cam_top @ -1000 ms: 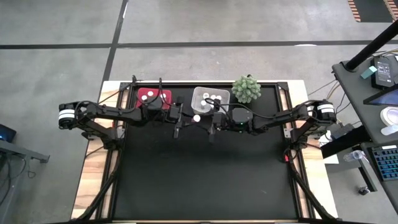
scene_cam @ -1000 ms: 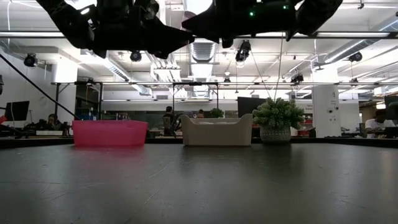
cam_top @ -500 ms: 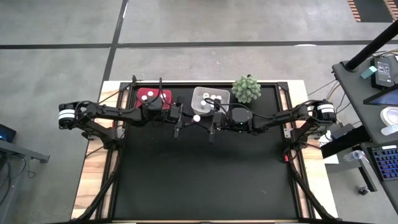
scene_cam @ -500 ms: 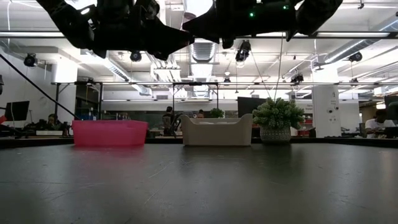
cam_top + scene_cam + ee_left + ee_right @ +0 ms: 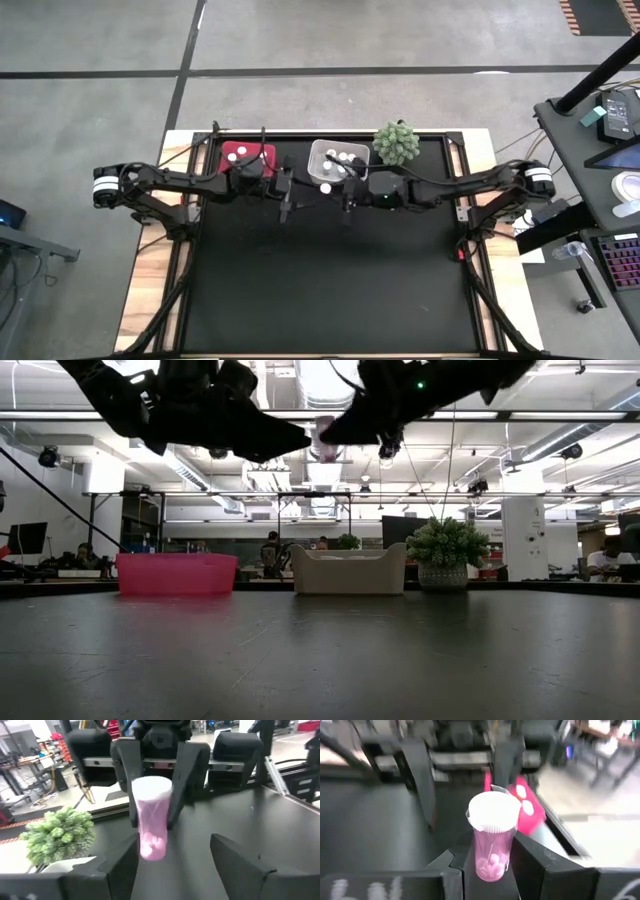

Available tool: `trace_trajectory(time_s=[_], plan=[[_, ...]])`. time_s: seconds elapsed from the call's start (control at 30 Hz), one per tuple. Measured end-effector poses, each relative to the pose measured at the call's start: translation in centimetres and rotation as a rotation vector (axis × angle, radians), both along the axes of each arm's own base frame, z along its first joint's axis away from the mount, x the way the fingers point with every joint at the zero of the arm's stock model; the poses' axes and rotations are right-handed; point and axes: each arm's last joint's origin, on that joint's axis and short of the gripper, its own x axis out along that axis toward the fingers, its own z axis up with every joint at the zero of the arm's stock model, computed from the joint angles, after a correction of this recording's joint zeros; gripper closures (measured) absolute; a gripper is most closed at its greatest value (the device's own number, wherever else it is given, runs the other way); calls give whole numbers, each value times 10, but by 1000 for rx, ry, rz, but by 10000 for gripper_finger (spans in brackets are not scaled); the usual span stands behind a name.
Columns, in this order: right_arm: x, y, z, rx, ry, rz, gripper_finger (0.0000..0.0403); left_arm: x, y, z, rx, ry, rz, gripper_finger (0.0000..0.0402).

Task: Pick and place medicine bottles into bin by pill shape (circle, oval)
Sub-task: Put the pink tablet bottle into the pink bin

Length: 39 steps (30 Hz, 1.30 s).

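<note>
**Pink-tinted bottle held in the right gripper above the tabletop**

The right gripper (image 5: 487, 865) is clenched on a small medicine bottle (image 5: 493, 840) with a white cap and a clear pink body; small pale pills show at its bottom. Seen from the left wrist, the same bottle sits upright between the right arm's two dark fingers (image 5: 182, 780). The left gripper (image 5: 175, 865) faces it with its fingers spread apart and nothing between them.

From above, both arms reach toward the middle of the tabletop (image 5: 330, 290) and meet just in front of the white bin (image 5: 322, 150). The bottle hangs in the air near that bin's front edge. The white bin holds several white-capped bottles (image 5: 340, 157). Beside it stands the red bin (image 5: 232, 148), with white-capped bottles (image 5: 248, 153) of its own. A green spiky plant (image 5: 397, 143) stands on the white bin's other side.

In the low view, both arms hang high above the tabletop, with the bottle between them.
</note>
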Motion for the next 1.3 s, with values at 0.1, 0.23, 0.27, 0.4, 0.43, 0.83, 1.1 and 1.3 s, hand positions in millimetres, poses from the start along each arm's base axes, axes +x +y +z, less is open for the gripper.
trace_trajectory(time_s=[0.1,0.23,0.27,0.4,0.43,0.83,1.1,1.3], plan=[[-3,-1,2,22,149,-39,305,0,1,0,3,-2,18,174],[-5,-1,2,45,338,-65,305,0,2,1,6,-4,20,173],[-5,-1,2,46,376,-66,305,1,2,0,14,-4,19,173],[-4,0,7,57,457,-41,305,7,2,-8,73,-2,7,173],[-4,0,9,70,470,-17,305,9,2,-10,99,-6,-2,173],[-7,-4,13,365,533,287,305,42,-25,-21,370,-63,-154,173],[-9,-4,10,427,554,352,305,67,-31,-21,379,-82,-230,173],[-11,-2,9,504,566,424,305,80,-31,-15,402,-120,-304,173]])
